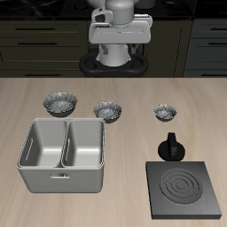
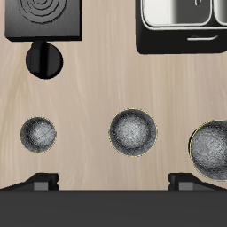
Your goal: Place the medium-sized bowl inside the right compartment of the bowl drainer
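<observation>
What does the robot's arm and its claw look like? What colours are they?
The robot arm is made of smooth, rounded white and light grey shells, standing on a round black base. No cables or markings can be made out. From the wrist camera, the claw shows two dark, nearly black fingers, blocky with angled tips, on a wide, dark bar.

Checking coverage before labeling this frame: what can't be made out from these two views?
- Gripper: wrist view shows only the fingertips; they sit far apart, so it is open. In the exterior view the arm runs off the edge.
- Drainer: cut by the wrist view's edge; well floors are unseen.
- Largest bowl: partly cut off in the wrist view.
- Stove plate: clipped in both views.
- Medium bowl: inside too small to read in the exterior view.
</observation>
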